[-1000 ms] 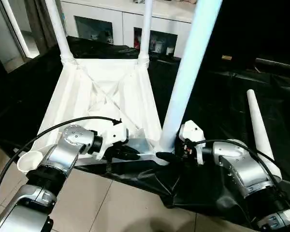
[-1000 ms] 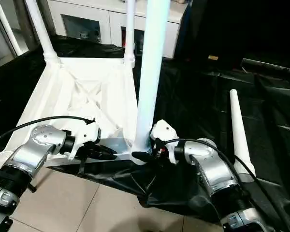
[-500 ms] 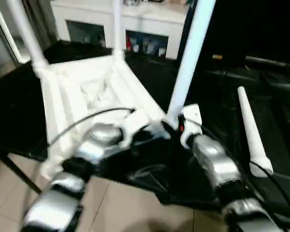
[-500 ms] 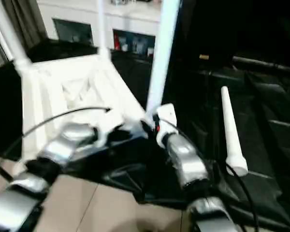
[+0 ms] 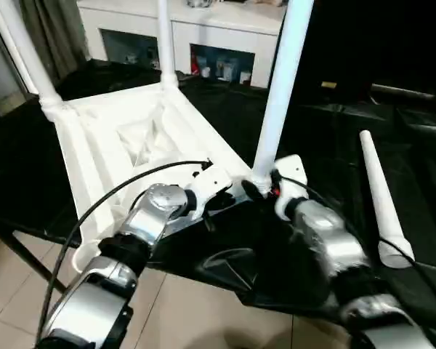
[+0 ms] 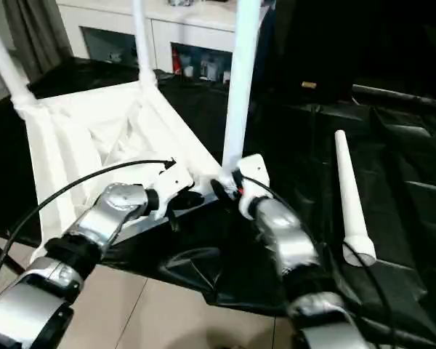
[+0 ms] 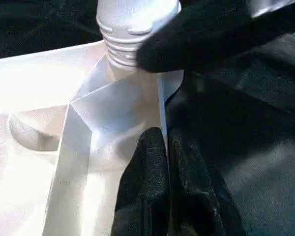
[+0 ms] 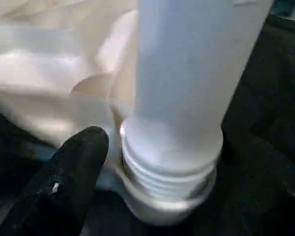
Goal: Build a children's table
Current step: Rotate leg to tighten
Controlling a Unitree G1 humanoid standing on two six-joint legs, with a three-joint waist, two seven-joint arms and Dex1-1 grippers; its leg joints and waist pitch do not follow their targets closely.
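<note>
Left eye view: table top lies upside down on the black-covered table; two legs stand in its far corners, a third leg in the near right corner; the fourth leg lies loose on the right, well apart.

Change over the last second: the top has swung round and its near right corner has moved farther off, while the loose leg has stayed put, so that's the part moving, not just the camera; both arms have reached further forward with it.

Left gripper: fingers clenched together against the top's near edge by that corner; can't tell if the thin rim is nipped between them.
Right gripper: fingers spread either side of the third leg's threaded base, one just clear of it, so released.

Judgement: third leg is not yet fully screwed in; next is regripping it to turn it further.
</note>
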